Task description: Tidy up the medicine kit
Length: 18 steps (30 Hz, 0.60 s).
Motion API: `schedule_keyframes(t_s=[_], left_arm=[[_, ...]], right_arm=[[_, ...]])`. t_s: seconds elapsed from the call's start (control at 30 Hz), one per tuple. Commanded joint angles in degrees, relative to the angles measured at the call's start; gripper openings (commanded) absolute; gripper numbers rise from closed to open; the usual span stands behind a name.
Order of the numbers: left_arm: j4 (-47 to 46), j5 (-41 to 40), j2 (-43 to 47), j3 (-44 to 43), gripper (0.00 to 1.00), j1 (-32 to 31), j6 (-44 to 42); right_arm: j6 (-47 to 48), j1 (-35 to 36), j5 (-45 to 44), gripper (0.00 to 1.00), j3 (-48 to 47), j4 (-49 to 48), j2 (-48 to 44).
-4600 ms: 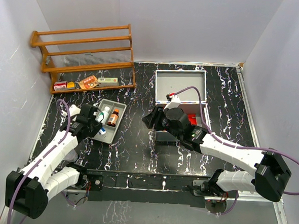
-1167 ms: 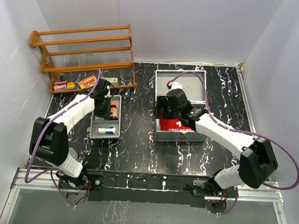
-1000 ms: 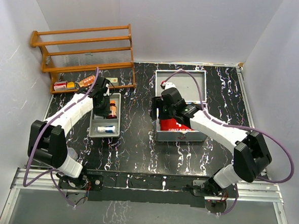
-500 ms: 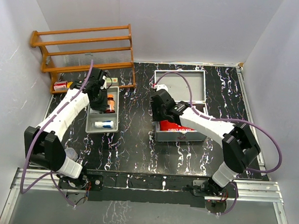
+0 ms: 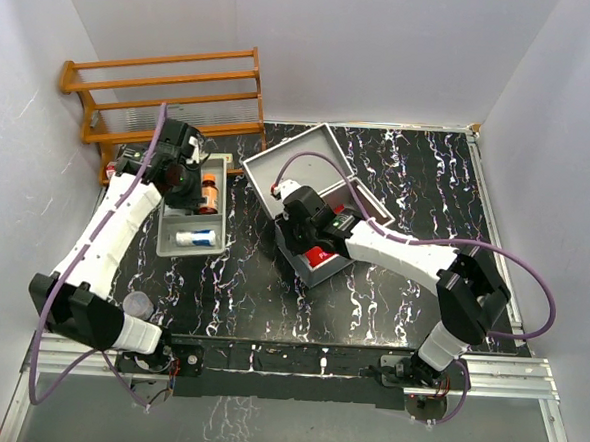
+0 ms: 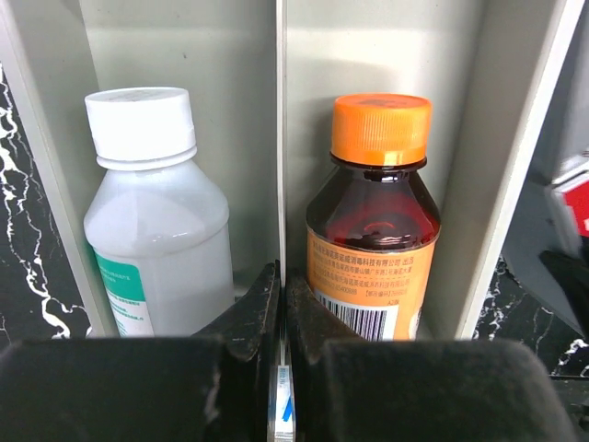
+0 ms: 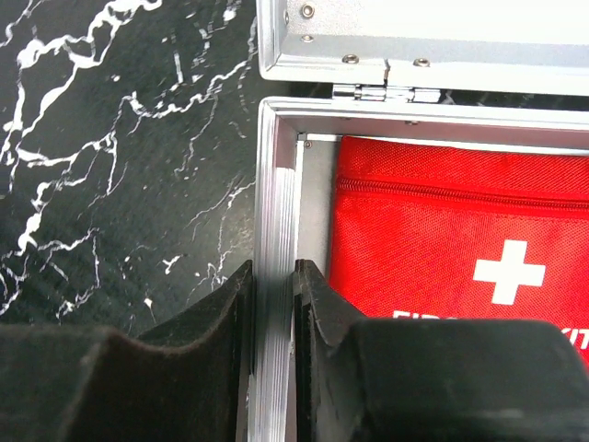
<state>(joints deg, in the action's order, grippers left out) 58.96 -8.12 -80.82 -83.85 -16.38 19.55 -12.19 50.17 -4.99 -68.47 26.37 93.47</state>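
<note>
The medicine kit (image 5: 297, 161), a silver metal case, lies open and turned askew at the table's middle. A red first-aid pouch (image 5: 320, 256) lies in its base. My right gripper (image 5: 293, 213) is shut on the case's left wall (image 7: 274, 184), one finger outside and one inside beside the pouch (image 7: 460, 249). The lid's hinge edge (image 7: 414, 32) shows above. My left gripper (image 6: 282, 276) is shut on the thin middle divider (image 6: 281, 138) of the shallow grey tray (image 5: 165, 245). A white bottle (image 6: 152, 212) lies left of the divider, an orange-capped amber bottle (image 6: 377, 230) right of it.
A wooden rack (image 5: 162, 103) stands at the back left, close behind the tray and my left arm. A second white bottle (image 5: 196, 239) lies in the tray's near section. White walls enclose the black marbled table (image 5: 427, 189) on three sides.
My right gripper closed on the kit's wall and swung the case left, turning it. My left gripper, still shut on the divider, carried the tray left toward the rack.
</note>
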Motion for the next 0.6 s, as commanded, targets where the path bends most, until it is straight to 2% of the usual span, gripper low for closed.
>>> schedule_keyframes(t_s=[0.0,0.37,0.57], left_arm=[[4.02,-1.34,6.07,-5.82,0.00,0.20,0.55],[10.02,-0.52,5.75,-15.44,0.00,0.14,-1.25],[8.77,5.03,4.87,-17.06,0.00,0.19,-2.14]], right_arm=[[5.91,0.89,8.51,0.16,-0.01,-3.43,-2.04],[11.02,6.10,15.05,0.17,0.67,-2.21,-1.40],[9.70,7.48,15.63,0.28,-0.47,-2.79,-1.99]])
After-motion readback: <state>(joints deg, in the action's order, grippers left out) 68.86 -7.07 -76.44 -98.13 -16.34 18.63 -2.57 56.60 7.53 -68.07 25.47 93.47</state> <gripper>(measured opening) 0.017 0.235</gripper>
